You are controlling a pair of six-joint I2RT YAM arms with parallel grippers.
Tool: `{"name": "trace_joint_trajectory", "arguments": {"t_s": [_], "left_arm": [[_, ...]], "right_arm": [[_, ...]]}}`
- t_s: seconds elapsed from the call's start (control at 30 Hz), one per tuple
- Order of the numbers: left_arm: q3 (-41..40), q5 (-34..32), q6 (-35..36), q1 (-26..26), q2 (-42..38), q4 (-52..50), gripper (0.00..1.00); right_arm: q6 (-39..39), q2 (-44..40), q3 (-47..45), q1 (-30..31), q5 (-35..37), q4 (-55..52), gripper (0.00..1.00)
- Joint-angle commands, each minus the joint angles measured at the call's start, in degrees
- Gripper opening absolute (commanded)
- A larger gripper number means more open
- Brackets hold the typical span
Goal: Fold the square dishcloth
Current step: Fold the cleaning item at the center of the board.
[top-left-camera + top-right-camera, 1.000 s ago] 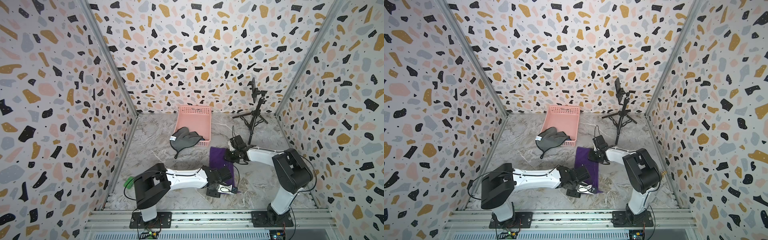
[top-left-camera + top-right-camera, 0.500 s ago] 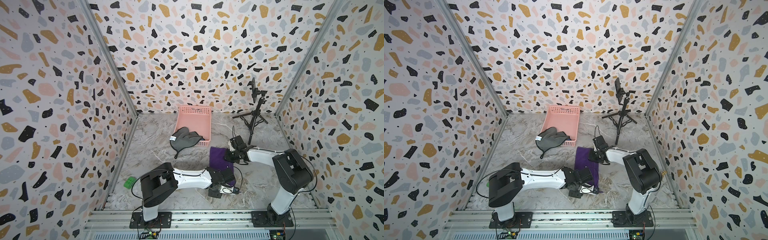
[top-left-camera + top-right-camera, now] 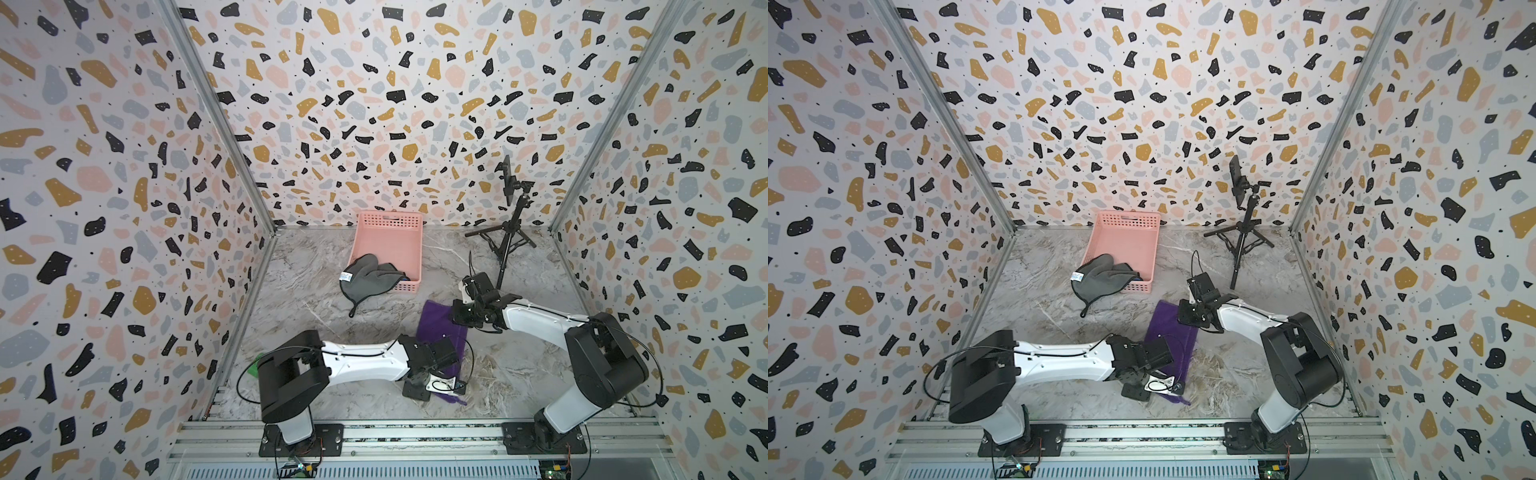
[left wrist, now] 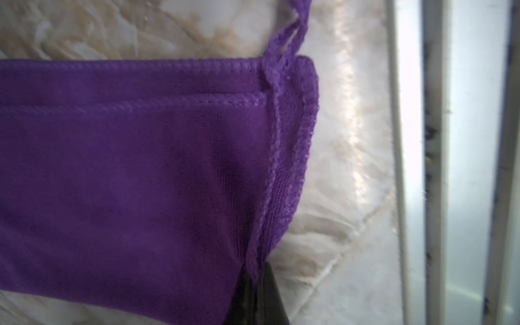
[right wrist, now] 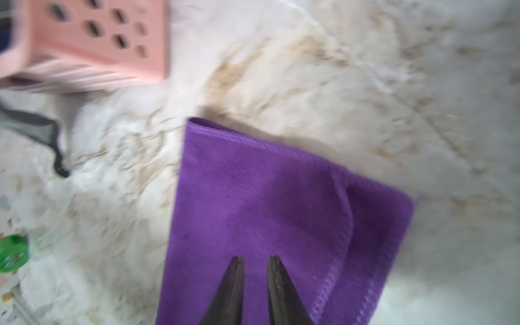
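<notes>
In both top views the purple dishcloth (image 3: 440, 328) (image 3: 1170, 332) lies folded double, lower centre of the frame. My left claw (image 4: 254, 277) is clamped on the hem at its lower end. My right claw (image 5: 255, 263) sits over its upper right edge, tips a narrow gap apart.

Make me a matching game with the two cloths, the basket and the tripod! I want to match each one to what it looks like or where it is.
1 dishcloth
2 grey cloth
3 basket
4 tripod

A stands upright on thin black legs
B draped over the basket's rim
C purple, folded over
D pink, with little holes in its walls

Pairs: 1-C, 2-B, 3-D, 4-A
</notes>
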Motion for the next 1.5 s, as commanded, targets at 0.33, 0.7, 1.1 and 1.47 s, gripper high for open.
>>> {"name": "trace_joint_trajectory", "arguments": {"t_s": [0.33, 0.7, 1.1, 1.47], "left_arm": [[-0.9, 9.7, 3.6, -0.3, -15.8, -20.7, 0.0], [3.3, 3.8, 5.3, 1.4, -17.0, -17.3, 0.0], [13.9, 2.1, 8.4, 9.0, -2.2, -12.7, 0.0], [20.2, 0.5, 9.4, 14.4, 9.4, -7.8, 0.0]], "right_arm": [[1.0, -0.8, -3.5, 13.4, -2.5, -4.8, 0.2], [-0.4, -7.6, -3.7, 5.7, -6.0, -9.5, 0.23], [-2.4, -10.3, -9.3, -1.6, 2.1, -7.6, 0.22], [-1.2, -17.4, -12.7, -3.6, 5.2, -7.5, 0.2]]}}
